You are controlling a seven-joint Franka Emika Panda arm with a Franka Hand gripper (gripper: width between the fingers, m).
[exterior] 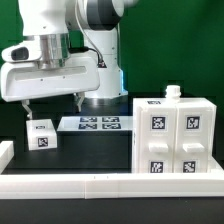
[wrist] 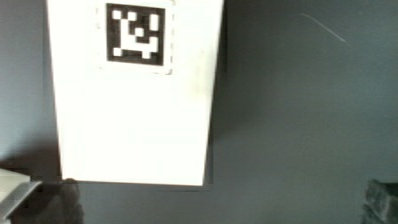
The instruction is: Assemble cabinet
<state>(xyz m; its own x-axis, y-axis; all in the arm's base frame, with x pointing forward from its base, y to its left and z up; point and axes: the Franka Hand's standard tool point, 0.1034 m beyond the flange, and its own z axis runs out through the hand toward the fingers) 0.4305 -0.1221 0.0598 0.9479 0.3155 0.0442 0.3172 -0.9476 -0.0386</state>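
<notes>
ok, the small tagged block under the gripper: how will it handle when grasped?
The small block looks rigid: crisp edges, flat faces. It probably won't roll, since it lies flat on the table. Its smooth white faces may slip in a light pinch.

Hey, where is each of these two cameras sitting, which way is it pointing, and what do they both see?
Exterior view: off the arm, low before the table, facing the arm across the white rail; shows the arm, its hand, the cabinet and the marker board.
Wrist view: on the wrist, looking down at the table; only the fingertips show.
Shared: the small white block with its tag, under the open hand.
</notes>
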